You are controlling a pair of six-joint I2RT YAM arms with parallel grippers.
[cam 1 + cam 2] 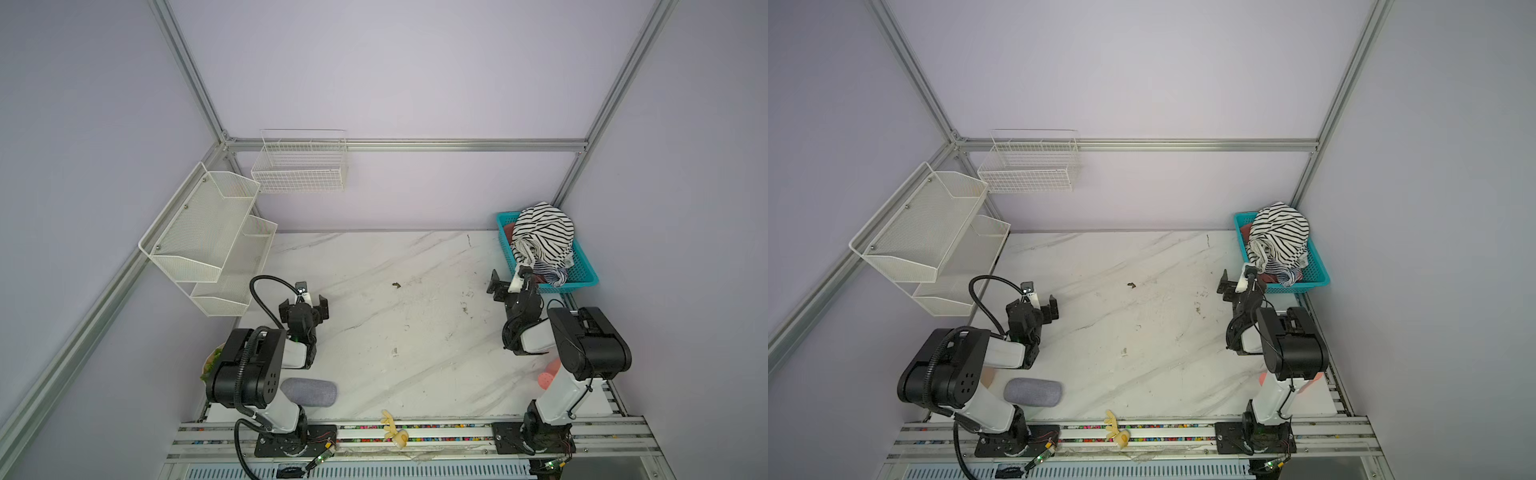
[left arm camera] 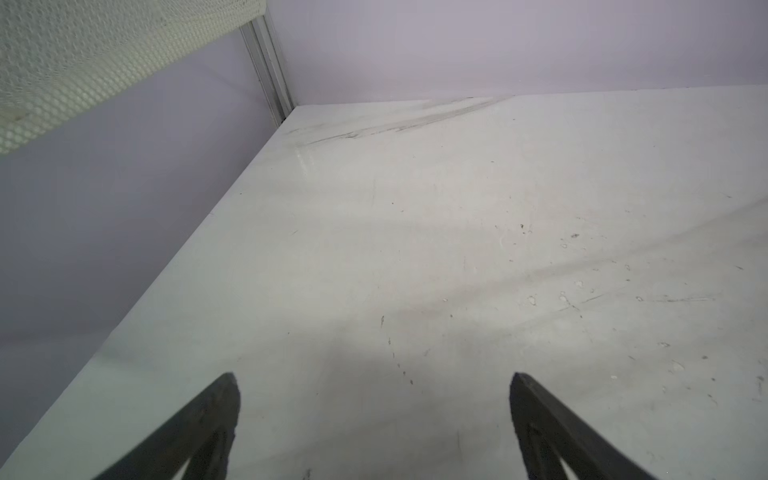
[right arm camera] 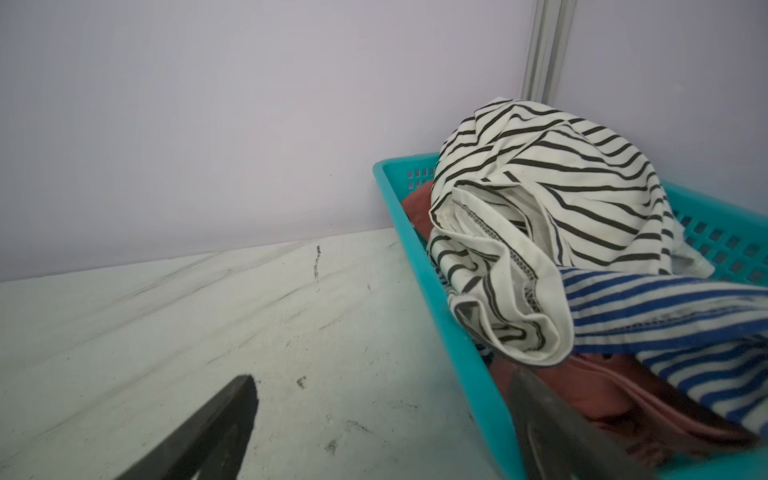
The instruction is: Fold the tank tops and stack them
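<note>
Two tank tops lie bunched in a teal basket (image 1: 579, 284) (image 1: 1312, 284) (image 3: 424, 257) at the table's back right corner. The white one with wide black stripes (image 1: 544, 232) (image 1: 1281, 237) (image 3: 561, 187) is heaped on top. The navy-and-white one (image 1: 550, 277) (image 1: 1285, 277) (image 3: 665, 316) spills from under it at the basket's near end. My right gripper (image 1: 511, 278) (image 1: 1239, 279) (image 3: 380, 378) is open and straddles the basket's near left wall, one finger over the table, the other over the cloth inside, holding nothing. My left gripper (image 1: 304, 303) (image 1: 1034, 305) (image 2: 374, 376) is open over bare table at the left.
A reddish-brown cloth (image 3: 602, 395) lies under the tops in the basket. White mesh shelves (image 1: 199, 224) hang on the left wall and a wire basket (image 1: 299, 166) on the back wall. A grey roll (image 1: 309, 390), a yellow toy (image 1: 392, 428) and a pink object (image 1: 548, 374) lie near the front.
</note>
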